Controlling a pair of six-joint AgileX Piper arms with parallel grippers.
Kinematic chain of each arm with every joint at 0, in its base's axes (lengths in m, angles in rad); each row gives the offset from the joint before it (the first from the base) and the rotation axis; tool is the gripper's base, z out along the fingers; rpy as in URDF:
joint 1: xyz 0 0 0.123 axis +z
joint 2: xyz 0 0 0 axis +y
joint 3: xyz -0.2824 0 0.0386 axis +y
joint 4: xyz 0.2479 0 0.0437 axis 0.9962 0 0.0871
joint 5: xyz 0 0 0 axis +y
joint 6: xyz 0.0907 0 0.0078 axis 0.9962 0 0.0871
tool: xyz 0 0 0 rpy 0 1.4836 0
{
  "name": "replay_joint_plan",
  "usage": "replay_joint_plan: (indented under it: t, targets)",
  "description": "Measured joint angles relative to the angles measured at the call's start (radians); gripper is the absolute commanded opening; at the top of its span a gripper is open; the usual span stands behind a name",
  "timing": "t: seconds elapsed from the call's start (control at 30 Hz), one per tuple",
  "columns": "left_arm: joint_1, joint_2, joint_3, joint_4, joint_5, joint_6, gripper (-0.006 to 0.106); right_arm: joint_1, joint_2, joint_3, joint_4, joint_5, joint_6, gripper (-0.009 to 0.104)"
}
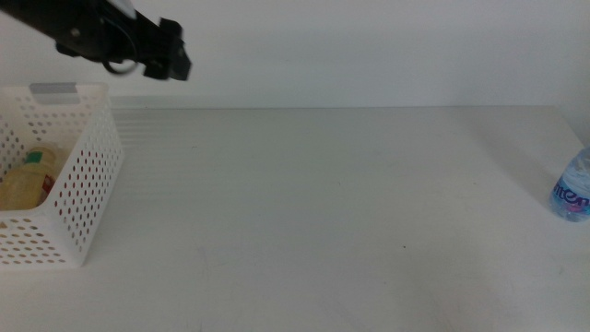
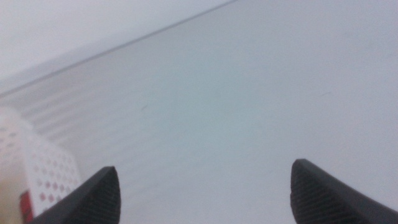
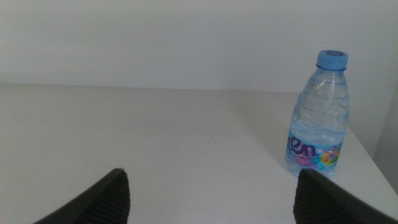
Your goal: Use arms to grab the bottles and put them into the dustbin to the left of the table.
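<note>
The white perforated dustbin stands at the table's left end, and a pale-yellow tea bottle lies inside it. My left gripper hovers above and just right of the bin, jaws wide open and empty; its wrist view shows bare table and the dustbin's corner. A clear blue-capped water bottle stands upright at the table's right edge. The right wrist view shows this water bottle ahead, off to one side of my open right gripper. The right arm is outside the middle view.
The white-grey table stretches between the bin and the water bottle. A pale wall rises behind the table's far edge.
</note>
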Motion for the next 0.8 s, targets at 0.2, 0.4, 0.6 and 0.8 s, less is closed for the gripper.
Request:
replay_joint_plan:
  t: [0.2, 0.4, 0.6, 0.8]
  targets:
    - [-0.082, -0.138, 0.215, -0.004, -0.192, 0.000, 0.090, 0.000, 0.000, 0.000, 0.000, 0.000, 0.000, 0.074]
    - [-0.141, -0.263, 0.437, -0.014, -0.339, 0.000, 0.090, 0.000, 0.000, 0.000, 0.000, 0.000, 0.000, 0.074]
    - [-0.187, -0.388, 0.635, -0.018, -0.485, 0.000, 0.090, 0.000, 0.000, 0.000, 0.000, 0.000, 0.000, 0.074]
    - [-0.230, -0.483, 0.739, -0.033, -0.491, 0.000, 0.090, 0.000, 0.000, 0.000, 0.000, 0.000, 0.000, 0.074]
